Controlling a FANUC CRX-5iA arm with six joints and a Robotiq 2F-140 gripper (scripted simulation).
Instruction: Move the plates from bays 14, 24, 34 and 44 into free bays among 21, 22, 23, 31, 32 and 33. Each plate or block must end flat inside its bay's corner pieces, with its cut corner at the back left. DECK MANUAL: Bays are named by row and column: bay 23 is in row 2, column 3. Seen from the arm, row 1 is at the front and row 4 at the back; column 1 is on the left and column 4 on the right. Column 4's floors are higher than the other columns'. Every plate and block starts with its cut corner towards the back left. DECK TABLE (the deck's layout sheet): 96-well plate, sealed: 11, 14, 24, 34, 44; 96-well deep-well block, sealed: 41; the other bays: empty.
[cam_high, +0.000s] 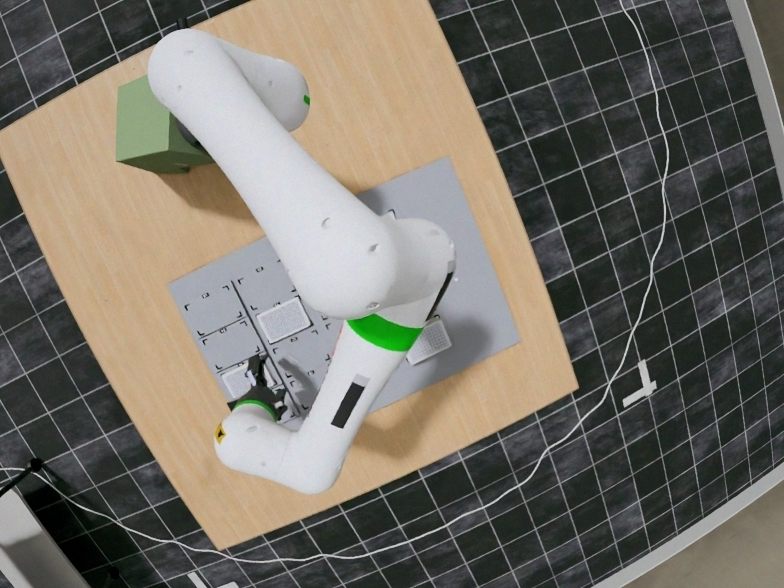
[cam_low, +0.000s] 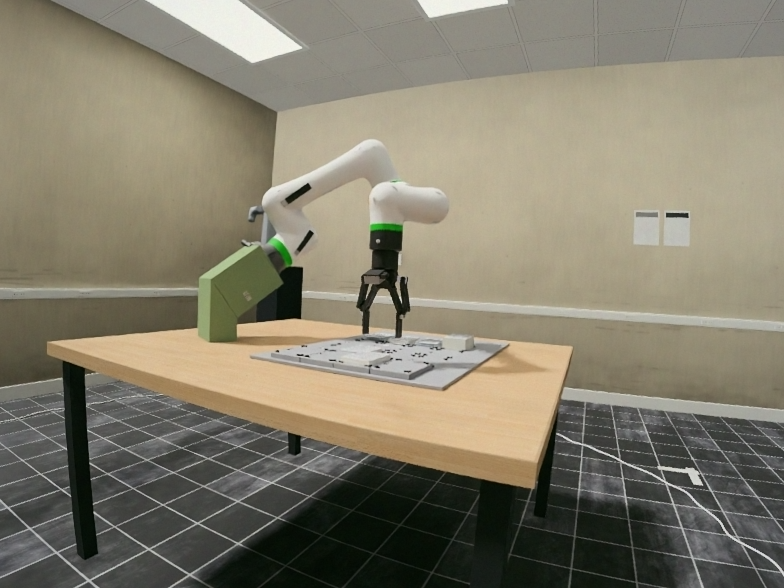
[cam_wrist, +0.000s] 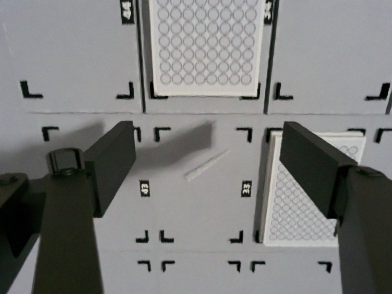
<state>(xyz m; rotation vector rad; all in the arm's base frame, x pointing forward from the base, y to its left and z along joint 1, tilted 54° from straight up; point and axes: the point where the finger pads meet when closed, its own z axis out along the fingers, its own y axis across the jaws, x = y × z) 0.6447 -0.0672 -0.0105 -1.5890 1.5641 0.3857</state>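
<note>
My gripper (cam_wrist: 208, 140) is open and empty. It hangs above the grey deck, over empty bay 33. A sealed 96-well plate (cam_wrist: 205, 45) lies flat in bay 34, just beyond my fingertips, and it also shows in the overhead view (cam_high: 235, 381). Another sealed plate (cam_wrist: 305, 195) lies in bay 23. My right finger hides part of it, and it is seen whole from above (cam_high: 283, 319). In the side view the gripper (cam_low: 381, 332) points straight down, a little above the deck.
A small white sliver (cam_wrist: 206, 165) lies on the floor of bay 33. The deep-well block (cam_low: 459, 341) stands at the deck's far corner. The arm hides most of column 1 from above. A green pedestal (cam_high: 151, 129) holds the arm's base.
</note>
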